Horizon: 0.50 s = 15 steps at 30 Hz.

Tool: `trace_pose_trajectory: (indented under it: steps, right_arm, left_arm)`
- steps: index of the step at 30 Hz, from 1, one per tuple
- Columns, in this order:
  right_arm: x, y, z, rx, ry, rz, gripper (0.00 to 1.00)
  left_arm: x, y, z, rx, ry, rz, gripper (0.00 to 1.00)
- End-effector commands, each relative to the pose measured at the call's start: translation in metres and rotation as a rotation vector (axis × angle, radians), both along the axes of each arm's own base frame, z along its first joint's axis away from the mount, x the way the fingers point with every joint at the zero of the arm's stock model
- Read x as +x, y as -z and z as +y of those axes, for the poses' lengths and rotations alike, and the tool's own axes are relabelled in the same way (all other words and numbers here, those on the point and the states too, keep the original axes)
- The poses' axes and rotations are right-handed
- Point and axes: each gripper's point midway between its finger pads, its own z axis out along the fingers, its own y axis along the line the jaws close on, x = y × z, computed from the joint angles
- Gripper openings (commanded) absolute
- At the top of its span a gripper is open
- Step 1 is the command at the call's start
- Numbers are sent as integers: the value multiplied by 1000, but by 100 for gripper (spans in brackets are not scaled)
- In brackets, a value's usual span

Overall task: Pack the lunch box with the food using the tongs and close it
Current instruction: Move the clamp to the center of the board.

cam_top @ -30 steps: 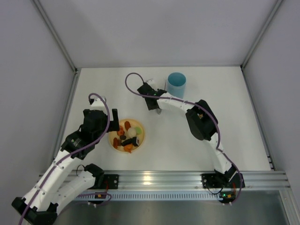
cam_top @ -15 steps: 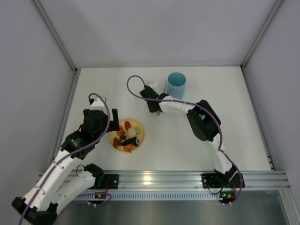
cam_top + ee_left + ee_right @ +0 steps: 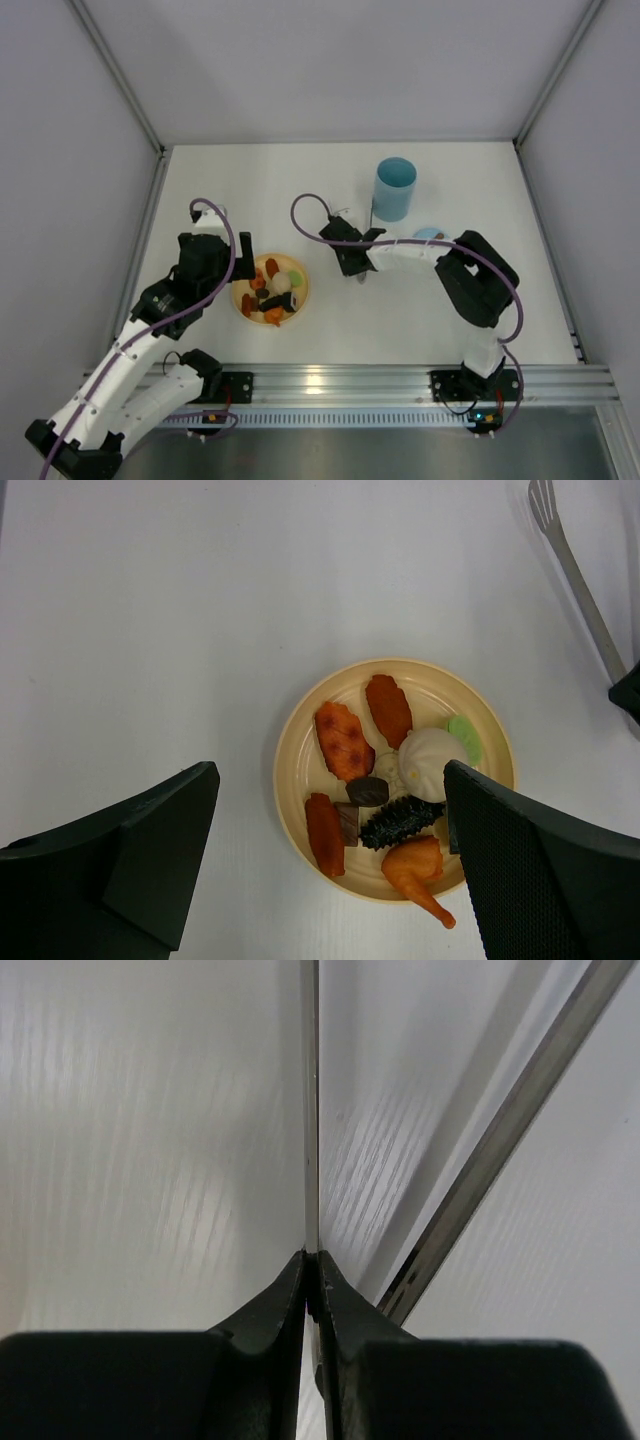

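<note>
The tall light blue lunch box stands open at the back of the table, with its blue lid lying just to its near right. The food lies on a yellow plate: orange, brown, black, white and green pieces. My right gripper is shut on the thin silver tongs, seen edge-on as a blade. The tongs reach from the jaws toward the lunch box's left side. My left gripper hovers open over the plate's left edge, holding nothing.
White enclosure walls stand on three sides, with metal corner posts; one shows as a slanted bar in the right wrist view. An aluminium rail runs along the near edge. My right arm's elbow rises at the near right.
My right gripper has moved toward the near right with the tongs, uncovering the lid. The lunch box now sits slightly further right. The left arm has not moved.
</note>
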Motion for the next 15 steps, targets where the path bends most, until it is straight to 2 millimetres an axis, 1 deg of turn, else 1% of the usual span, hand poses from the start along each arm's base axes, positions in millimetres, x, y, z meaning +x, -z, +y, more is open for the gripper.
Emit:
trace_pose_trajectory:
  steps: [1, 5, 6, 9, 10, 12, 13, 14, 15]
  right_arm:
    - [-29, -13, 9, 63, -46, 9, 7]
    - [-56, -12, 10, 74, -98, 21, 9]
    - [-59, -13, 10, 77, -100, 21, 10]
    - [-68, -18, 7, 78, -99, 11, 17]
    - [-70, -22, 5, 80, -96, 4, 21]
    - [-70, -31, 3, 88, -82, -23, 26]
    - [-72, -35, 4, 92, -85, -31, 33]
    - [-71, -39, 3, 90, -78, -44, 36]
    - [-69, -48, 3, 102, -75, -61, 41]
  left_arm:
    - [3, -8, -1, -10, -5, -19, 99]
    - [3, -8, -1, -8, -8, -18, 99]
    - [3, -8, -1, -9, -9, -17, 99]
    - [3, -7, -1, -7, -10, -16, 99]
    - [3, -8, 0, -7, -13, -18, 99]
    - [3, -7, 0, -6, -11, -17, 99]
    - [3, -7, 0, -4, -12, -14, 99]
    - [3, -7, -1, -6, -10, -14, 99]
    - [3, -7, -1, -5, -9, -15, 99]
